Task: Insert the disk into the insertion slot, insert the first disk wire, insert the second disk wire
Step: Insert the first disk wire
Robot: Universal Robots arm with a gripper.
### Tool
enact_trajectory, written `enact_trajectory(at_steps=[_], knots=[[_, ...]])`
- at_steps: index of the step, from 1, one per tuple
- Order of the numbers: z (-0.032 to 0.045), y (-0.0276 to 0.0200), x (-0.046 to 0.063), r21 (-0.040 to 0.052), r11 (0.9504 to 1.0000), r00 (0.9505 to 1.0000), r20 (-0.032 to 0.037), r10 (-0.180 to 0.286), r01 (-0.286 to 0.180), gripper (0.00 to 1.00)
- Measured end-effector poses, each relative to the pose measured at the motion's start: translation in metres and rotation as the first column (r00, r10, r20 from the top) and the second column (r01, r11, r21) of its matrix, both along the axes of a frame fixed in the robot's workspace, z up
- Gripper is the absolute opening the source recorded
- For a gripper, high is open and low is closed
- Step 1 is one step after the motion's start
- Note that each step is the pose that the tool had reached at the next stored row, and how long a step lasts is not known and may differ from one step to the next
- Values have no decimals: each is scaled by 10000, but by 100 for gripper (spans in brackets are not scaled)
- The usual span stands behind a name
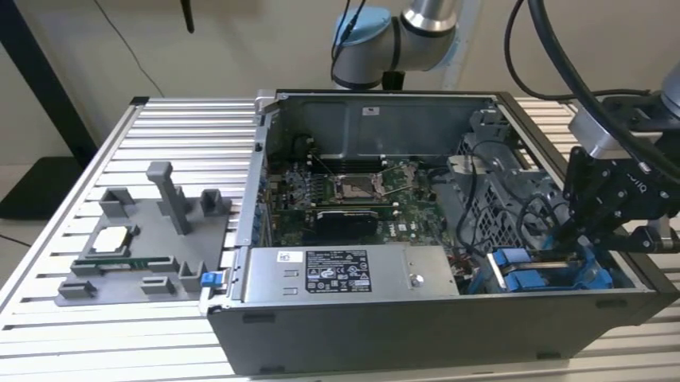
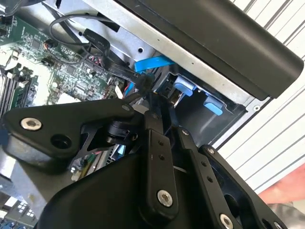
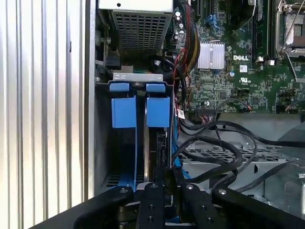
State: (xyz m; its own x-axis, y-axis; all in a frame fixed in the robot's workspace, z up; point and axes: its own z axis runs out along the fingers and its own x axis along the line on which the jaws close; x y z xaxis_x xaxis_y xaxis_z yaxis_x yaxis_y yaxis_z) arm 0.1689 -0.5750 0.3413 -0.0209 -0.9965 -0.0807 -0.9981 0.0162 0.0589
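Note:
The open computer case lies on a ribbed table. At its front corner on the exterior view's right sits the insertion slot of the perforated drive cage, and the disk's blue carrier sits in it. In the first wrist view the carrier's two blue tabs stand at the slot's mouth. My black gripper hangs right over this bay. Its fingers stand close together around a black wire connector. In the second wrist view, a blue flat wire ends in a black plug just beyond the gripper.
The grey power supply lies along the case's front, beside the bay. The motherboard fills the middle. Loose black cables loop over the cage top. A grey fixture with small parts stands on the table at the exterior view's left.

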Motion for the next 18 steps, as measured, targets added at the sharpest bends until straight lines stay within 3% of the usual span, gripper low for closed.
enact_trajectory(at_steps=[4,18], knots=[[23,-2,0,-2,10000,10000,-14,-16,16,0],[-9,-8,0,-21,9999,9999,-15,-121,121,0]])
